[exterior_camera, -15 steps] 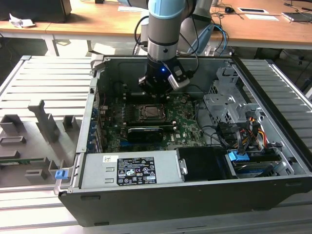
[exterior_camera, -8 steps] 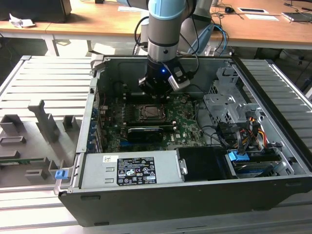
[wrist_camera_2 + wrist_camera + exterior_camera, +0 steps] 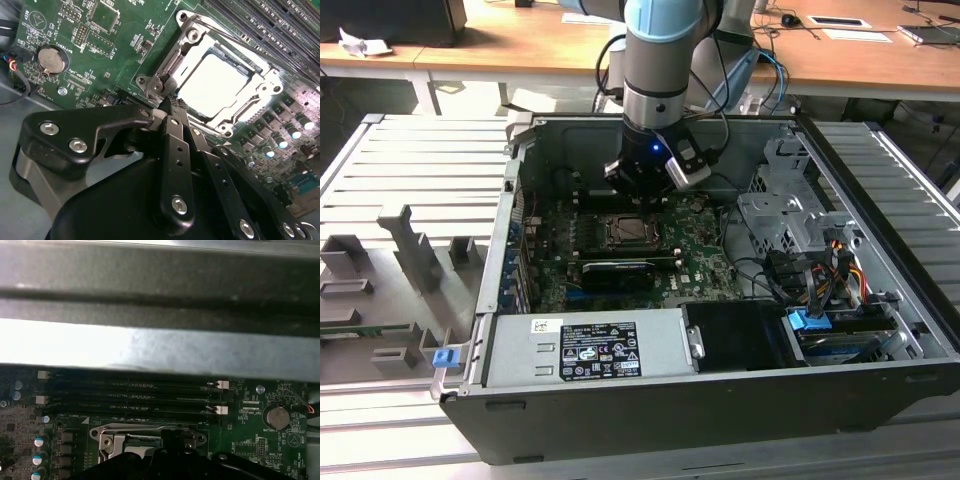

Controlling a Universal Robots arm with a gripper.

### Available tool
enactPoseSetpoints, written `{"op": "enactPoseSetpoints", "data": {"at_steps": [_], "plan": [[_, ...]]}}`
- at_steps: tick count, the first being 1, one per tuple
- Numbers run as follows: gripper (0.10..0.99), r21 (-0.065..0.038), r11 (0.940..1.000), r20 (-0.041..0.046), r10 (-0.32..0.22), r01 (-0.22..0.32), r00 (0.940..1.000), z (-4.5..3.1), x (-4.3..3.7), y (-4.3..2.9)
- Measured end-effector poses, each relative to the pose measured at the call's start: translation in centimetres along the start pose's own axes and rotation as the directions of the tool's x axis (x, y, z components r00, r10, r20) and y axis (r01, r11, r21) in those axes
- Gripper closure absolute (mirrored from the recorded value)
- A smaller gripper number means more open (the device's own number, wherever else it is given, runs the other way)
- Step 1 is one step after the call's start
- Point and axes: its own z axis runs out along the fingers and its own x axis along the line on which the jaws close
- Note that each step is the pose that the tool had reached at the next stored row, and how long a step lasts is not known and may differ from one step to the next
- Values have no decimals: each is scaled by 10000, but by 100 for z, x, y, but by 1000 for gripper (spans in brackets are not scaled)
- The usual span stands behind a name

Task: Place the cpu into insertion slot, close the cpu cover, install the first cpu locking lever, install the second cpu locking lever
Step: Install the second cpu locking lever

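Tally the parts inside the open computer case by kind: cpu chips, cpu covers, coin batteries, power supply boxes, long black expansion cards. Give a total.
cpu: 1
cpu cover: 1
coin battery: 1
power supply box: 1
expansion card: 1
Total: 5

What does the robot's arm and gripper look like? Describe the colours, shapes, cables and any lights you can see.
In the exterior view the arm is a thick silver-grey cylinder with a light blue joint cap, and black cables loop beside it. Its wrist carries a black block with a small blue light. In the second wrist view the gripper is matte black, built of flat linkage bars joined by round silver screws, narrowing to slim tips.
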Motion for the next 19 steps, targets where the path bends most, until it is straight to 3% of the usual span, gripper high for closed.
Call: {"op": "enactPoseSetpoints", "data": {"at_steps": [7,19], "plan": [[980,0,10000,3,37,-37,10000,-62,-1,4],[980,0,10000,4,53,-53,10000,-67,2,-63]]}}
